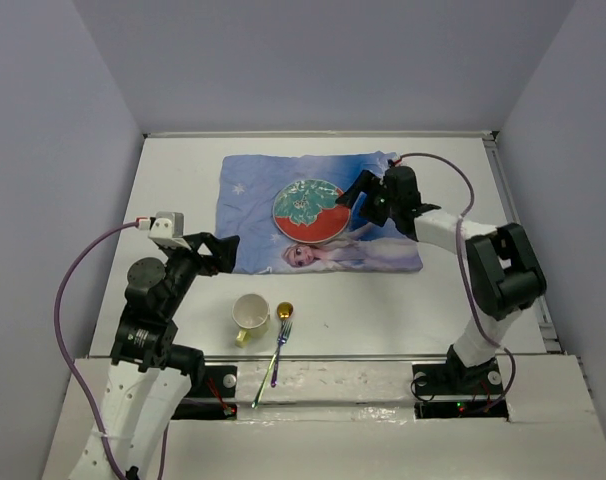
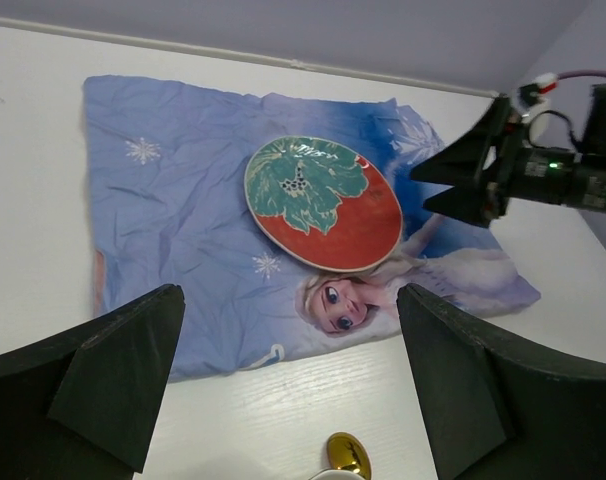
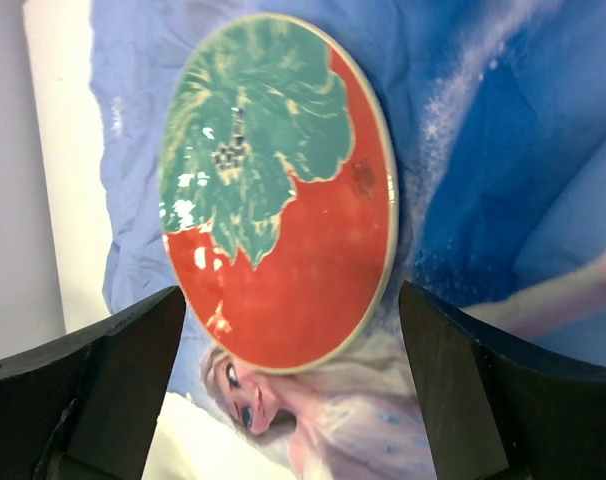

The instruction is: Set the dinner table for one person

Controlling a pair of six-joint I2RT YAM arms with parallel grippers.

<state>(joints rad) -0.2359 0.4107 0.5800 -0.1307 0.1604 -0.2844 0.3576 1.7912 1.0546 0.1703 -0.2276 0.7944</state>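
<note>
Your right gripper is spread wide and holds nothing. In its own camera the two dark fingers stand well apart at the bottom corners, with the plate straight ahead between them. From the top camera, that gripper sits just off the plate's right rim, close to it but apart. The plate lies flat on the mat, with its green half on the side away from the fingers and its red half nearer them.

Your left gripper is wide too, and empty. It hangs off the near left corner of the mat with its fingers aimed across at the plate. In its wrist view, a gold spoon shows just below and between the fingertips, at the bottom edge.

The table is underneath both grippers, flat and white, spreading out ahead of them to the back wall. Its long axis runs side to side across both arms, from one side wall to the other. The mat lies on it the same way, long edge parallel to the far edge, on the far half ahead of the left gripper and below the right one.

To the right of your left gripper and nearer the bases, a pale cup stands upright on the bare table. The spoon lies just right of the cup with its bowl toward the mat. A thin iridescent handle runs back from it toward the near edge, tilted a little left. You can't tell from here whether that's one piece of cutlery or two.
</note>
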